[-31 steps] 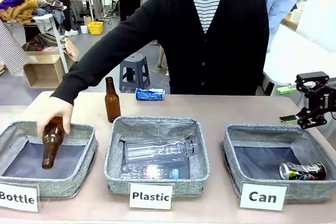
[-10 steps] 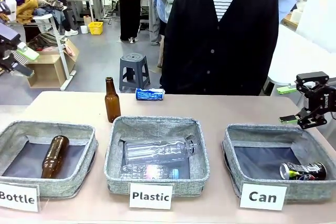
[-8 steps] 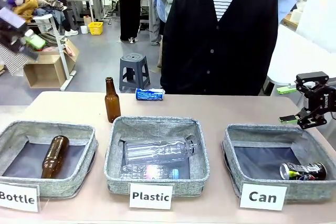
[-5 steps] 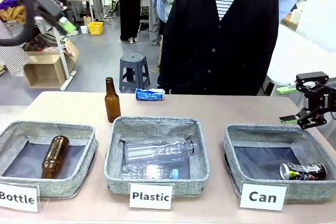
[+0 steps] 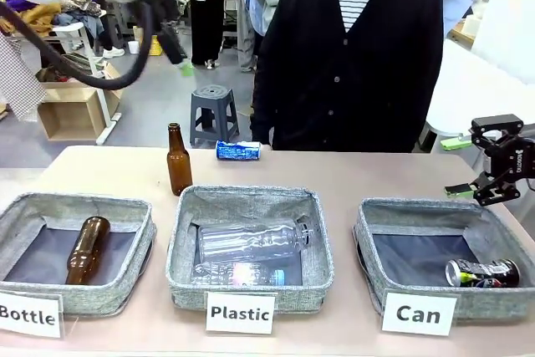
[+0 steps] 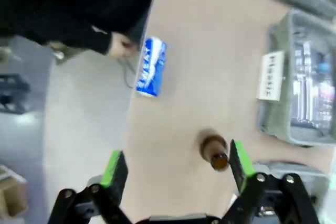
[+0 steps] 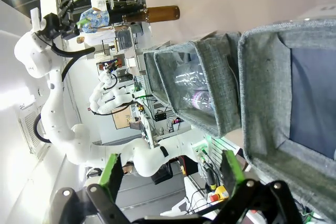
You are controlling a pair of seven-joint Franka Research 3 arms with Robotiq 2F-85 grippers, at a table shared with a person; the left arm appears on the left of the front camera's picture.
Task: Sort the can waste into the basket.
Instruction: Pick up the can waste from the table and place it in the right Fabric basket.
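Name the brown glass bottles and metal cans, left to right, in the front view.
lying brown bottle → standing brown bottle → blue and white can → dark can

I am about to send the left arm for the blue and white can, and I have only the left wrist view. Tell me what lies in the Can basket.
Observer: One dark can with silver ends lies on its side in the Can basket, near its front right corner.
Operator: Report the right gripper.
Observer: The right gripper hangs open and empty, up by the far right corner of that basket.
Operator: Now give me the Bottle basket.
Observer: One brown glass bottle lies on its side in the Bottle basket.
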